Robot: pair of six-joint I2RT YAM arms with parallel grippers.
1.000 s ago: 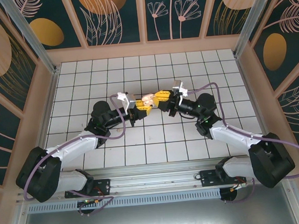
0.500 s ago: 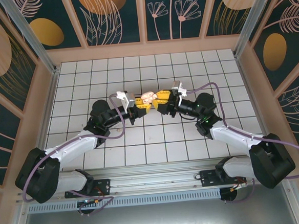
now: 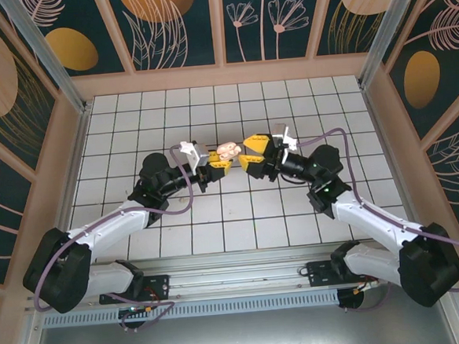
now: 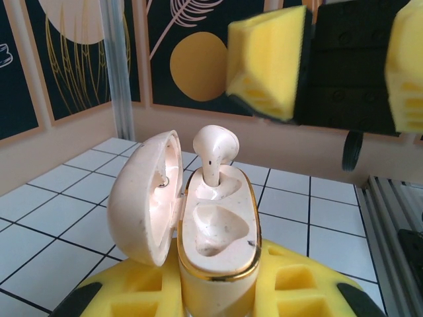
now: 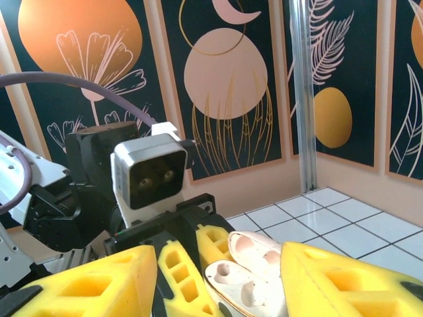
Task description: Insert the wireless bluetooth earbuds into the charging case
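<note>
The charging case (image 4: pixel 218 231) is cream with a gold rim, and its lid (image 4: pixel 142 198) hangs open to the left. My left gripper (image 4: pixel 211 294) is shut on its lower body between yellow foam fingers (image 4: pixel 310 290). One pale earbud (image 4: pixel 215 148) stands upright in the far socket, while the near socket (image 4: pixel 215 228) is empty. My right gripper (image 4: pixel 337 63) hovers just beyond and above the case, open and holding nothing. From above, the case (image 3: pixel 226 151) sits between the left gripper (image 3: pixel 221 160) and the right gripper (image 3: pixel 252 152), raised over the table's middle. The right wrist view has the open case (image 5: pixel 248 281) low between that gripper's spread fingers (image 5: pixel 344 277).
The white tiled table (image 3: pixel 233 219) is boxed in by patterned walls (image 3: pixel 180 26) with aluminium posts (image 3: pixel 44 51) at the back corners. The left arm's wrist camera (image 5: pixel 149 175) faces the right gripper at close range. Purple cables (image 3: pixel 329 137) loop off both arms.
My right gripper has spread its jaws and drawn back a little to the right, away from the case. The left gripper keeps the case in the same place.
</note>
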